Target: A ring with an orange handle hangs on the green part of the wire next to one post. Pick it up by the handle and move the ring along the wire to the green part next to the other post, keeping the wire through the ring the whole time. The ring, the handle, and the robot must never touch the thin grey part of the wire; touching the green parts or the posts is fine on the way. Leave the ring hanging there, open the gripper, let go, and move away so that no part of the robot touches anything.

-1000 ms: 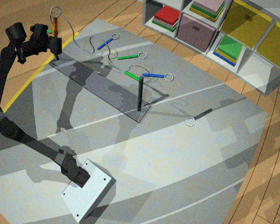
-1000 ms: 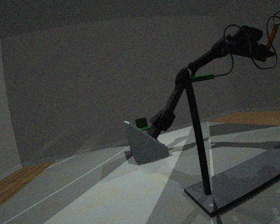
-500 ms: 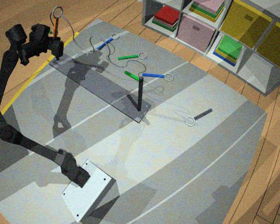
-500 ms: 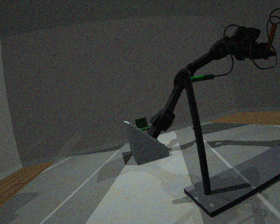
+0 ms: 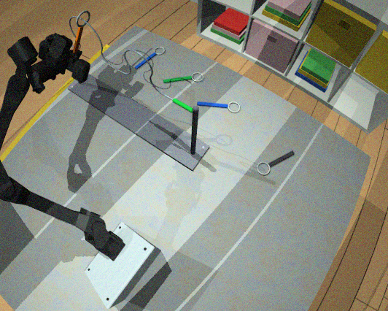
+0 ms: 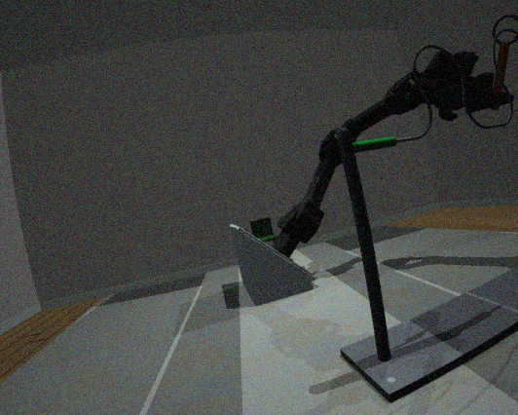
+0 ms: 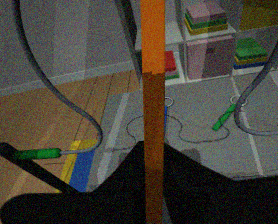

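My gripper is shut on the orange handle, held high and nearly upright. The ring is above the fingers. The grey wire appears to pass through it; exact clearance cannot be told. One green part joins the near post. The other green part shows at the left in the wrist view beside the other post, which the arm hides in the top view.
The dark baseplate carries the posts. Loose rings with blue handles, a green handle and a black handle lie on the mat. Shelves stand at the back right.
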`<state>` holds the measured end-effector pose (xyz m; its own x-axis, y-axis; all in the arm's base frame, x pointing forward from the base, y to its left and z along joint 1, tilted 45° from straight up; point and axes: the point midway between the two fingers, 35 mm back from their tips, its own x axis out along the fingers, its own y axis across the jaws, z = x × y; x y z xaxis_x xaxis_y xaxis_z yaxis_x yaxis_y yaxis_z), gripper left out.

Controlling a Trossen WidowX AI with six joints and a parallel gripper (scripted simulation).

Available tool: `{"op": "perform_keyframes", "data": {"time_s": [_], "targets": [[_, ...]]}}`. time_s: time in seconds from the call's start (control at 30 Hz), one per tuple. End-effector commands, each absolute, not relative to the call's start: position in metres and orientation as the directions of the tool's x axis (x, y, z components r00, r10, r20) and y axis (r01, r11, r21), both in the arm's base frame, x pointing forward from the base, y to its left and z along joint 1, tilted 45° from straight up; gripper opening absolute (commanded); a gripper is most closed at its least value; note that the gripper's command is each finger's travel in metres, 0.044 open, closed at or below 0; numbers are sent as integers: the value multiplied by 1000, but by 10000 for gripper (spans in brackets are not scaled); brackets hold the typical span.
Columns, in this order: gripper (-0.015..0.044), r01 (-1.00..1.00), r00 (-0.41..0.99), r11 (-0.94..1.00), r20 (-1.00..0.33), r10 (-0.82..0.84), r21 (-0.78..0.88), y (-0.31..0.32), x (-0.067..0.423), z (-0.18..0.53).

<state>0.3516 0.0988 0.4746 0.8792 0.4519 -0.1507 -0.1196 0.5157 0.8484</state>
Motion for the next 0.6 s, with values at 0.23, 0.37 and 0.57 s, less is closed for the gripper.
{"op": "perform_keyframes", "data": {"time_s": [0.23,0.37,0.57], "targets": [[-150,-132,877,369,-66,476,920,101,348,480],[-150,-133,877,318,-38,480,939,102,348,482],[-150,-135,876,240,3,483,961,103,348,484]]}}
